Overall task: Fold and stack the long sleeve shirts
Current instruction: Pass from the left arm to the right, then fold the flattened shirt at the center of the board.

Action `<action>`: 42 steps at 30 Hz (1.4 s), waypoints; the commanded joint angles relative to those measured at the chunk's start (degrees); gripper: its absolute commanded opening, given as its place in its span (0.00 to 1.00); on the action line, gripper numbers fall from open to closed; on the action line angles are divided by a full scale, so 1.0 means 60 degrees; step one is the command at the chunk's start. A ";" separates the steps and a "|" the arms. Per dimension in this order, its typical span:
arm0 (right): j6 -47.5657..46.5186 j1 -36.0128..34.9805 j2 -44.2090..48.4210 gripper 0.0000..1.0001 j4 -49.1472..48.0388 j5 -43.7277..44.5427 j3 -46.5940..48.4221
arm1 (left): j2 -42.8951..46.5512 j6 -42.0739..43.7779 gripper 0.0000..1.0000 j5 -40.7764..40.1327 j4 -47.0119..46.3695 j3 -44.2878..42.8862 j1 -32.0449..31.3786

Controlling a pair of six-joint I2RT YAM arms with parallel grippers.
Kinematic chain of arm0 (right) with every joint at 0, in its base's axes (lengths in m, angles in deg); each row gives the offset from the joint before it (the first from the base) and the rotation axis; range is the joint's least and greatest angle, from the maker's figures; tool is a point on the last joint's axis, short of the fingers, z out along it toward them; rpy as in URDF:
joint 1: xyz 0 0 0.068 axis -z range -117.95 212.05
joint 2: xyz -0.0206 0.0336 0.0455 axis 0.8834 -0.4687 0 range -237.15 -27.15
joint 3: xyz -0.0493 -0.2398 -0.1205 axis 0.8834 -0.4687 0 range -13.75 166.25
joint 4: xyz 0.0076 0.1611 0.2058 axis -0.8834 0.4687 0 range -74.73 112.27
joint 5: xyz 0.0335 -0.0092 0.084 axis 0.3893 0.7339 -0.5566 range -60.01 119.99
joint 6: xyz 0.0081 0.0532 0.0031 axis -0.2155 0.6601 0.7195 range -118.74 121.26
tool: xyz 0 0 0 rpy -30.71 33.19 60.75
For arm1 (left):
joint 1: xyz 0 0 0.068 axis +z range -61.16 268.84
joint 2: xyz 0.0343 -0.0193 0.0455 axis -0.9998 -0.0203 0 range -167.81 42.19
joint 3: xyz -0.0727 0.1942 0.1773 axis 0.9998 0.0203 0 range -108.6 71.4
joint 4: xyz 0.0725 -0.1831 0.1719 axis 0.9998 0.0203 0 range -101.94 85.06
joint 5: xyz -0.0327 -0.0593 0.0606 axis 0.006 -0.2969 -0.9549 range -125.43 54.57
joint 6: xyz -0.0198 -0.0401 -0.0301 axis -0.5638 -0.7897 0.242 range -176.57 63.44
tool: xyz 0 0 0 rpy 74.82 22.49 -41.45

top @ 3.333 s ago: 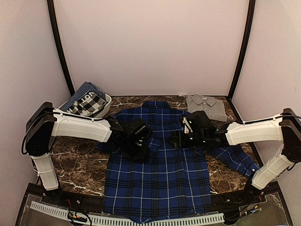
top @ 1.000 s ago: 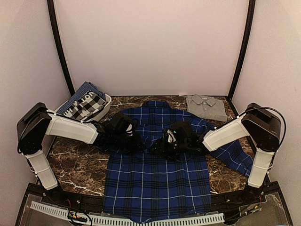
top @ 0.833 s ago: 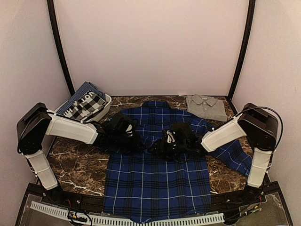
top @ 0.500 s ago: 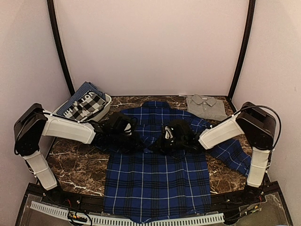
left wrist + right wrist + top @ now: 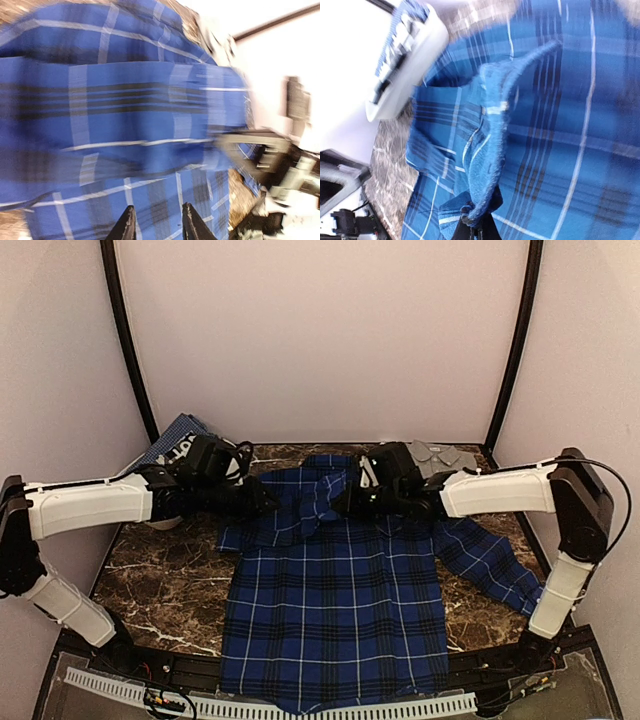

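Royal-blue and black plaid button-up shirt (image 5: 335, 600): spread on dark marble table (image 5: 160, 570). Plain grey collared shirt (image 5: 450, 455): folded, far right corner. Right pincer (image 5: 472, 227): pinching a raised plaid fold. Left pincer (image 5: 157, 225): slightly spread, holding nothing. Risk: thin pinch slipping, fold dropping crooked; dragging, bunching the body.

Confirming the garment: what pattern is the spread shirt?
The shirt is blue and black plaid; top view shows best.

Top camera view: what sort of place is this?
Likely a robot test booth: plain white walls enclose a marble table, a left arm and a right arm rise from its near edge, and a plaid shirt lies spread for folding.
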State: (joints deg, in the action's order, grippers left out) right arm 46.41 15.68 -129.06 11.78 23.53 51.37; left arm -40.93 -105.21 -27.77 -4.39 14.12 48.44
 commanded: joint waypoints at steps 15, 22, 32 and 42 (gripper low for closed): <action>-0.3139 0.1254 0.4364 0.00 0.4298 0.3661 0.0616 | -0.0310 0.1167 0.31 -0.0263 0.1419 -0.0425 0.1907; -0.2661 0.1254 0.5736 0.00 0.5105 0.4165 -0.0199 | -0.1493 0.1370 0.31 -0.0156 0.1259 -0.1155 0.2035; -0.2802 0.1298 0.6267 0.00 0.6439 0.4989 0.0343 | -0.3466 0.1550 0.31 0.0097 0.1149 -0.2808 0.2238; -0.3294 0.2502 0.6155 0.00 0.7320 0.5622 0.1667 | -0.4686 0.1486 0.31 0.0959 0.1058 -0.3831 0.2261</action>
State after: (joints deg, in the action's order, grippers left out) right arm 28.88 27.49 -92.60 55.67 55.18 55.28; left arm -68.09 -96.77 -24.95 2.37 -7.39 61.68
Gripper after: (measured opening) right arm 0.007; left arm 0.307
